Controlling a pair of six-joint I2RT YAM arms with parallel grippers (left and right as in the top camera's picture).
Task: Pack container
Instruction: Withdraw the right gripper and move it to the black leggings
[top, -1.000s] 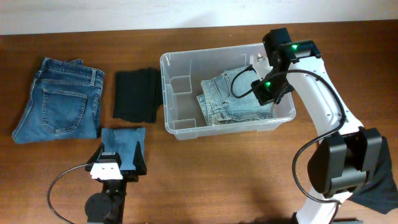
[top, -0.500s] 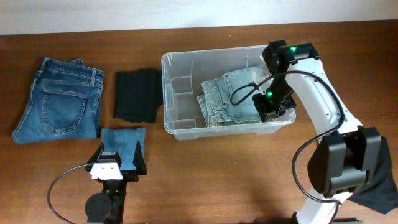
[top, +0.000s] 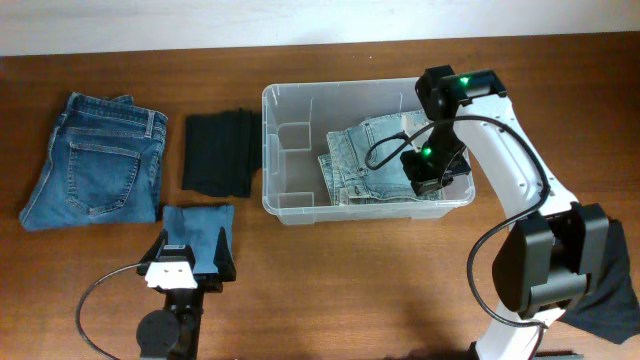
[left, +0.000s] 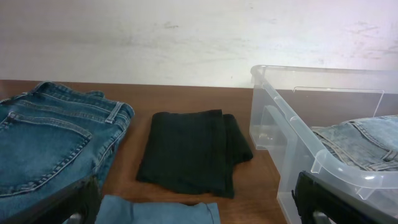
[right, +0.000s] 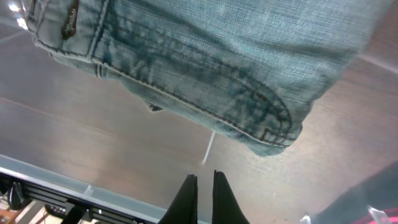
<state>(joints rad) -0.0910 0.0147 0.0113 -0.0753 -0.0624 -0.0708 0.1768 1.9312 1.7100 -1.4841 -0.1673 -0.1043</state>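
The clear container (top: 266, 150) stands at table centre with folded light-blue jeans (top: 365, 165) lying in its right half. My right gripper (top: 425, 180) is down inside the container at its front right corner, just past the jeans' edge. In the right wrist view its fingers (right: 204, 186) are shut and empty above the container floor (right: 124, 143), with the jeans' hem (right: 205, 56) ahead. My left gripper (top: 195, 250) is open, raised at the front left, above a small folded blue cloth (top: 198, 228). The left wrist view shows the gripper (left: 199, 205), the cloth (left: 155, 211) and the container (left: 273, 106).
A folded black garment (top: 220, 152) lies just left of the container; it also shows in the left wrist view (left: 193, 149). Dark blue jeans (top: 95, 160) lie at the far left. A dark cloth (top: 610, 290) lies on the table at the right.
My right gripper has moved from the container's back right toward its front wall. The container has turned slightly. The left arm has not moved.
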